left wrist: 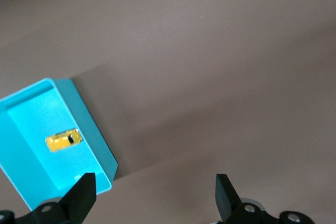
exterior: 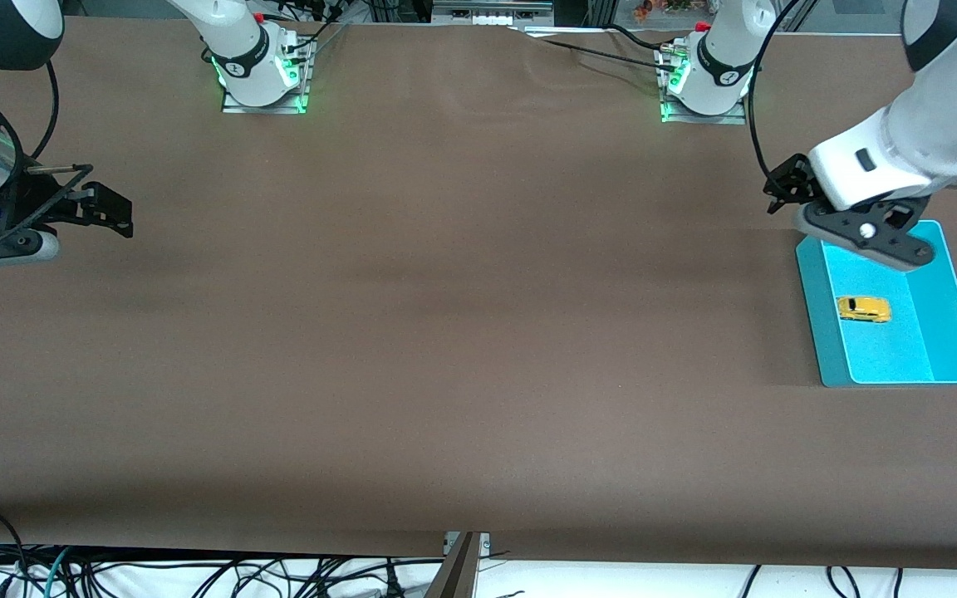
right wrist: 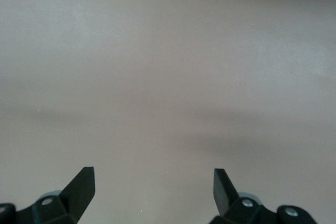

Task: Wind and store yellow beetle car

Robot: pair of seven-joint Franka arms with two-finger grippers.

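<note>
The yellow beetle car [exterior: 864, 309] lies in a shallow teal tray [exterior: 815, 316] at the left arm's end of the table. In the left wrist view the car [left wrist: 63, 140] shows on the tray's floor, inside the tray wall [left wrist: 89, 124]. My left gripper [exterior: 790, 195] is open and empty, up in the air over the table just beside the tray's corner; its jaws [left wrist: 155, 182] stand wide apart. My right gripper [exterior: 109, 208] is open and empty and waits over bare table at the right arm's end, as its wrist view [right wrist: 154, 177] shows.
A brown table cover [exterior: 462, 316] spans the whole table. The arm bases [exterior: 262, 66] stand along the edge farthest from the front camera. Cables hang below the near edge.
</note>
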